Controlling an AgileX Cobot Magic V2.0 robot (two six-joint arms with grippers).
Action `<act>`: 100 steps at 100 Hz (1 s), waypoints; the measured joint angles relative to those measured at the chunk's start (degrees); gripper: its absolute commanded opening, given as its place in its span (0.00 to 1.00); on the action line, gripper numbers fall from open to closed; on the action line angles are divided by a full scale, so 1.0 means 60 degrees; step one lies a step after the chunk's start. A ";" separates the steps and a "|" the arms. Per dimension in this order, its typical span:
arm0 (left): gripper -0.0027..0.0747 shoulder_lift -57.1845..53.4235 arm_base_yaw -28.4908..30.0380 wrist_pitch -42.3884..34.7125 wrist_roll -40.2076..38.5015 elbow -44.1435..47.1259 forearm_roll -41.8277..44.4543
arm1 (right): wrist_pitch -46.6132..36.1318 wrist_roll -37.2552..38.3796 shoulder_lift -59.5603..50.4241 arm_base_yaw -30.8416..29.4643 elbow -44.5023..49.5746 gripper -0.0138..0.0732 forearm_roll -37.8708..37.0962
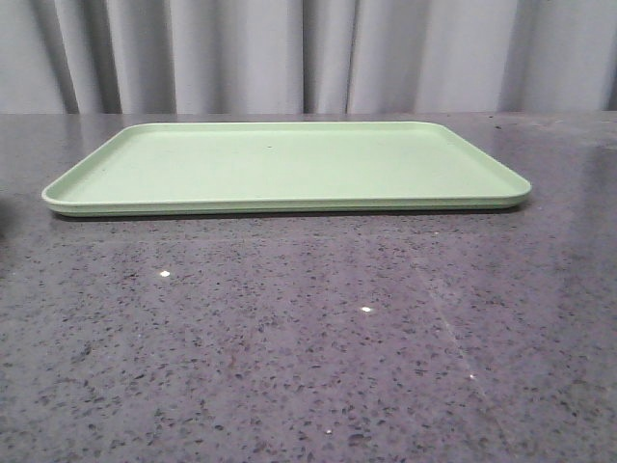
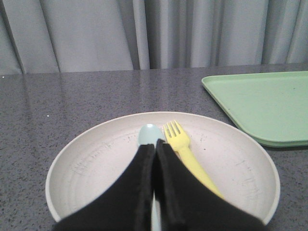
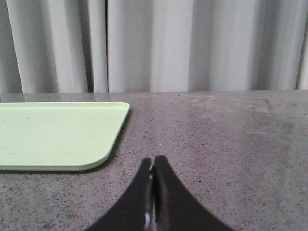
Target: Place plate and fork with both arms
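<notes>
In the left wrist view the plate (image 2: pixel 91 168), round and pale cream, sits on the grey table to the left of the tray. The yellow fork (image 2: pixel 179 139) lies in the plate, tines pointing away. My left gripper (image 2: pixel 155 144) is shut and hangs over the plate's middle, just left of the fork, holding nothing that I can see. My right gripper (image 3: pixel 152 161) is shut and empty over bare table, to the right of the tray's near corner. Only a dark bit of my left gripper shows at the left edge of the front view; my right gripper, the plate and the fork don't show there.
A pale blue spoon (image 2: pixel 148 134) lies in the plate beside the fork, its handle hidden under my left fingers. The flat light green tray (image 1: pixel 280 164) lies mid-table; it also shows in the left wrist view (image 2: pixel 260 101) and right wrist view (image 3: pixel 53 134). Grey curtains hang behind.
</notes>
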 measured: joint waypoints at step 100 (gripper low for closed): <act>0.01 0.0000 0.0004 -0.0263 0.0000 0.0000 0.0000 | 0.0000 0.0000 0.0000 0.0000 0.0000 0.04 0.0000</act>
